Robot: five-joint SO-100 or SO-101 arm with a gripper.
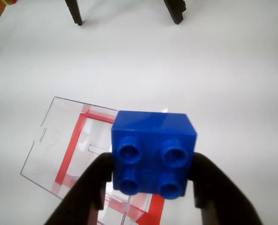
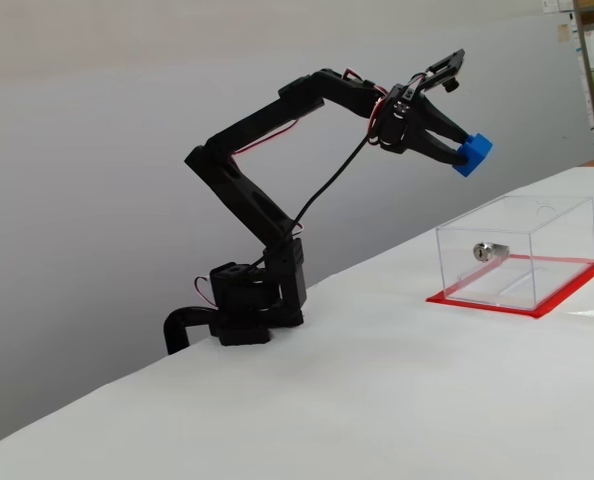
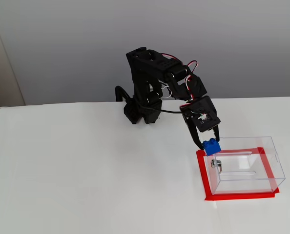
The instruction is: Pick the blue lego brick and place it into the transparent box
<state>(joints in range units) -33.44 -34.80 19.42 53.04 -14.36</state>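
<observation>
Gripping blue lego brick (image 1: 154, 153), tool (image 1: 148, 187) above transparent box (image 2: 517, 262).

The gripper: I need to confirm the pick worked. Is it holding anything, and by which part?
Yes. The gripper holds the blue lego brick by two opposite side faces, one finger on each, lifted clear of the table.

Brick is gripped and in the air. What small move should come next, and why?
Probably carry the blue lego brick a little further over the transparent box and lower it: the gripper holds it high, short of the box's near wall.
</observation>
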